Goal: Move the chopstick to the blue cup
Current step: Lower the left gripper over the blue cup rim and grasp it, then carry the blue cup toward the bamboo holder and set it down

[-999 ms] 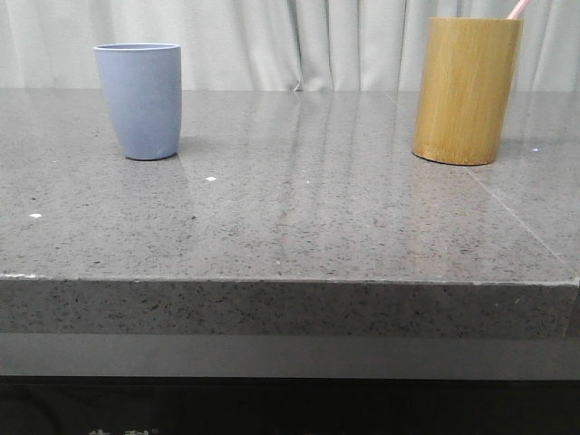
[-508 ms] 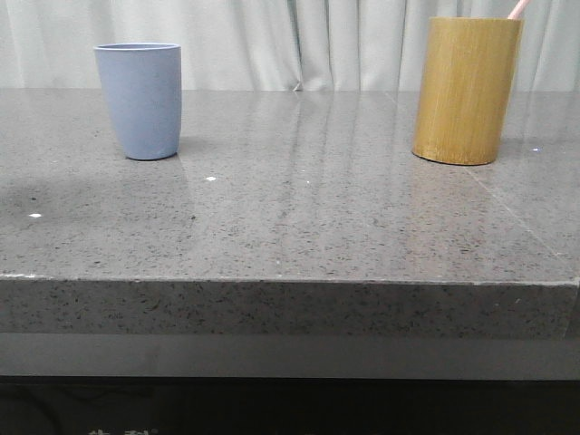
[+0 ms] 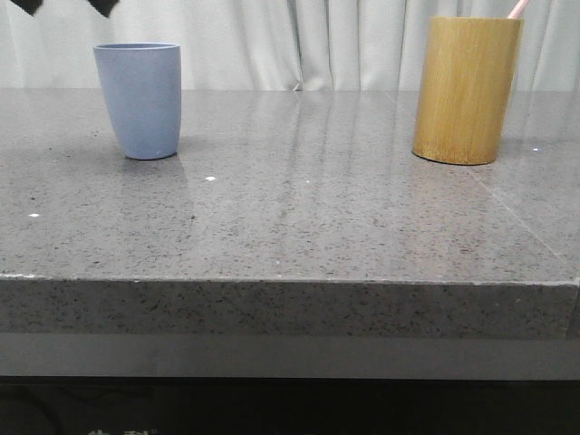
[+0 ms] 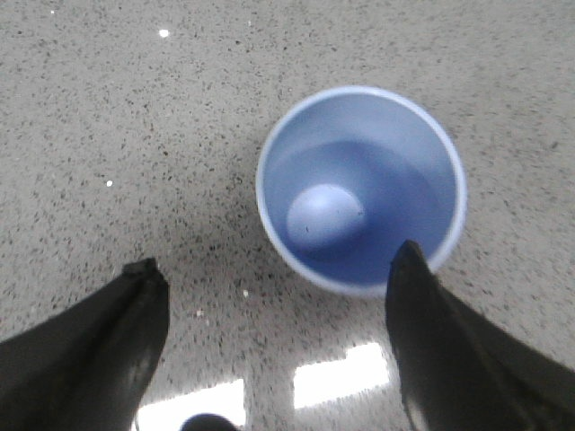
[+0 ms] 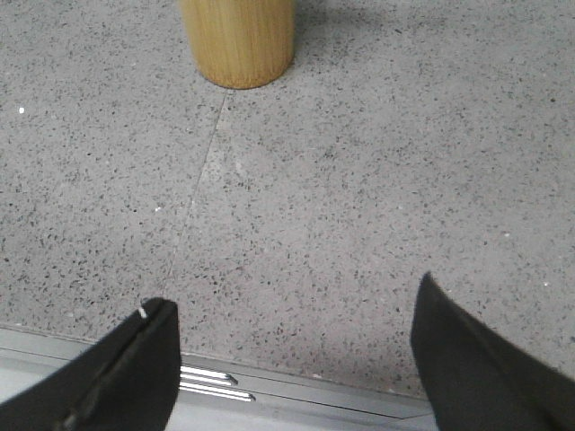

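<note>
1. The blue cup (image 3: 138,100) stands upright on the left side of the grey stone table (image 3: 299,217), well apart from the bamboo holder (image 3: 466,89), which stands upright on the right side.
2. The chopstick (image 3: 517,9) sits in the bamboo holder. Only its pale pink tip shows, sticking out above the holder's rim at the right edge.
3. That visible end leans up and to the right, so the stick's long axis runs steeply but tilted, its top pointing toward the upper right of the front view. The rest of its length is hidden inside the holder.
4. The left gripper (image 4: 274,269) hangs above the blue cup with its two dark fingers (image 4: 108,346) spread wide and nothing between them. From its wrist camera, the cup's open mouth lies just past the fingertips, and one finger overlaps the cup's rim in the picture.
5. In the front view, the tips of the left gripper show as two dark corners at the top edge, above and to the left of the blue cup, not touching it.
6. The inside of the blue cup, seen from above, holds nothing; its round floor is bare.
7. The right gripper (image 5: 296,310) is also spread wide and empty, over bare table near the front edge. The bamboo holder stands well beyond its fingertips, its base resting just beside a thin seam (image 5: 202,180) in the stone.
</note>
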